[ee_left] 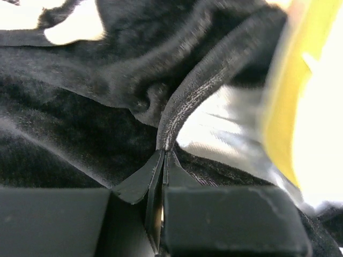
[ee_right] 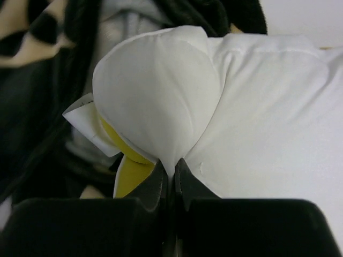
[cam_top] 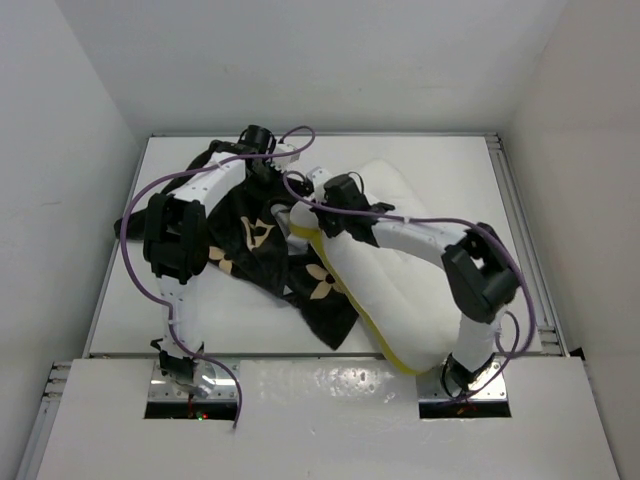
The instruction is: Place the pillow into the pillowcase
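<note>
From overhead I see the pillow (cam_top: pixel 400 275) lying on the right half of the table (cam_top: pixel 460 165). It runs from the near right edge toward the far middle, and its yellow piping (cam_top: pixel 385 345) shows along the near-left side. The pillowcase (cam_top: pixel 255 240) is crumpled just to its left, touching the pillow and lying partly under its left edge, with tan flower motifs facing up.

My left gripper (cam_top: pixel 268 168) sits at the far end of the pillowcase. On its wrist camera the jaws are pressed together on a folded band of the black fabric, the hem (ee_left: pixel 187 101), which rises from the fingertips in a curved ridge. A blurred strip of piping and white pillow fills the right side of that view.

My right gripper (cam_top: pixel 322 224) reaches to the pillow's far-left corner, right beside the pillowcase. Its wrist camera shows the jaws clamped narrow on a bunched fold of the white cover. A puff of pillow bulges above the fingertips, and a small white tag (ee_right: pixel 86 120) and a sliver of piping stick out to the left. Black patterned fabric hangs just behind that corner.
</note>
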